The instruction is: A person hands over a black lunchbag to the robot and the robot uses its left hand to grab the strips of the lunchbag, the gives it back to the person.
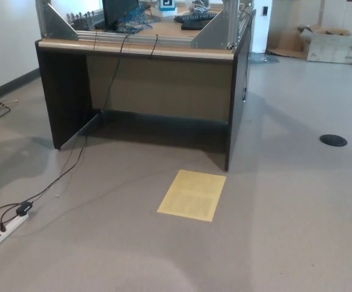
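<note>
No black lunchbag shows in the head view, and no person is in sight. Neither of my hands nor any part of my arms appears in the picture. The view looks down on a grey floor with a dark desk [66,91] standing ahead of me.
A yellow sheet [192,194] lies on the floor before the desk. A white power strip [8,229] with black cables trails at the lower left. A round black floor cover [333,140] sits at the right. A cardboard box [331,44] stands far right. Metal frames and cables top the desk.
</note>
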